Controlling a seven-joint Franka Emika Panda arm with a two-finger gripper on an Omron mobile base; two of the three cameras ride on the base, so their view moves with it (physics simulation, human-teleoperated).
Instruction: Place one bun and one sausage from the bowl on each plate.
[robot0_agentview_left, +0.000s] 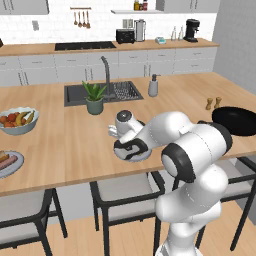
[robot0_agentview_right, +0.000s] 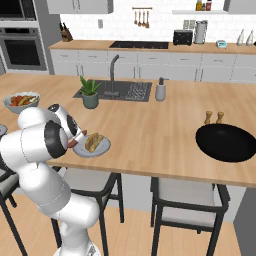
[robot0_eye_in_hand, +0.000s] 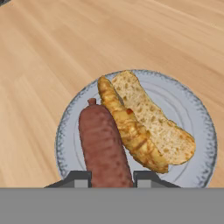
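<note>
Clamping a reddish-brown sausage (robot0_eye_in_hand: 104, 144) between its two dark tips, the gripper (robot0_eye_in_hand: 112, 178) sits at the bottom centre of the hand view, with the sausage running up from between the jaws over a grey plate (robot0_eye_in_hand: 197, 118). Just right of the sausage, a split bun (robot0_eye_in_hand: 146, 122) lies on that plate, touching it. In the right base view the same plate (robot0_agentview_right: 103, 146) sits at the left near the counter's front edge, beside the white arm. The black bowl (robot0_agentview_right: 227, 142) lies far right on the counter (robot0_agentview_right: 150, 125), well apart. At the left edge of the left base view, a second plate (robot0_agentview_left: 11, 170) carries food, with a fruit bowl (robot0_agentview_left: 18, 121) above it.
</note>
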